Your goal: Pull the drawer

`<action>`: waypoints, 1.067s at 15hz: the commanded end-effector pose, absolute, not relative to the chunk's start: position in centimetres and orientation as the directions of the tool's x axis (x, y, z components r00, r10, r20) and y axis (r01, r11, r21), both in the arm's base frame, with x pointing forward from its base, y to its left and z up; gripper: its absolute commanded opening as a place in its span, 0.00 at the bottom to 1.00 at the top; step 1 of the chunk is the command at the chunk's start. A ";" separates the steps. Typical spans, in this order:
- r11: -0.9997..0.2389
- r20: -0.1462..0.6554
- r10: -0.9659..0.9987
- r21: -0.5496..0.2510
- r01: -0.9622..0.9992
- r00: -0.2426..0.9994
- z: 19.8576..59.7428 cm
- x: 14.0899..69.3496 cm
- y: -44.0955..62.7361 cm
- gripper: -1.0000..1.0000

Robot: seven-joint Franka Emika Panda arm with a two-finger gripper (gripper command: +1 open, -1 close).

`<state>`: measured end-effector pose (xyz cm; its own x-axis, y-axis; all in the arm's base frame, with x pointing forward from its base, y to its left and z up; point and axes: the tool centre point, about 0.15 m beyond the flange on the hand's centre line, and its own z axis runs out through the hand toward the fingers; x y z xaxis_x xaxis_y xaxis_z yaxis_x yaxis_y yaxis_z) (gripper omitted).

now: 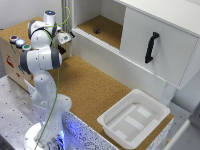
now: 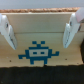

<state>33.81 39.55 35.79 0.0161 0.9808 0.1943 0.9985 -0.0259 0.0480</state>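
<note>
The wrist view showed what the exterior view could not: the end effector (image 2: 38,31) stood wide open, its two pale fingers (image 2: 69,30) well apart and holding nothing, with a blue pixel-figure sticker (image 2: 38,53) on a light panel between and beyond them. In the exterior view the end effector (image 1: 64,38) was only a small shape at the arm's tip, and its opening could not be told there.

Nearest in the exterior view stood the white arm (image 1: 42,60) on its base, at the edge of the cork-topped desk (image 1: 85,85). An empty white bin (image 1: 134,118) rested on the desk toward the exterior view's right. Behind the arm, three coloured buttons (image 1: 19,42) sat on a box.

Farther back rose the white cabinet, whose sliding door (image 1: 156,46) with a black handle (image 1: 151,47) lay well apart from the end effector. A small dark object (image 1: 96,30) lay in the open shelf (image 1: 102,31) beside it.
</note>
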 end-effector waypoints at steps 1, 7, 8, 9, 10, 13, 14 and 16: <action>-0.019 0.153 0.988 0.050 0.999 0.011 34.0 36.4 39.9 0.00; -0.020 0.116 0.993 0.079 0.997 0.010 31.7 37.8 39.7 0.00; -0.024 0.112 0.994 0.081 0.996 0.015 31.6 38.0 39.6 0.00; -0.031 0.114 0.993 0.082 0.996 0.022 31.6 38.3 39.5 0.00; -0.032 0.114 0.993 0.090 0.995 0.022 31.6 38.5 39.4 0.00; -0.036 0.112 0.993 0.098 0.995 0.025 31.8 38.9 38.8 0.00; -0.032 0.109 0.994 0.098 0.995 0.021 31.9 39.0 38.5 0.00; -0.028 0.095 0.995 0.099 0.995 0.018 31.9 38.8 37.6 0.00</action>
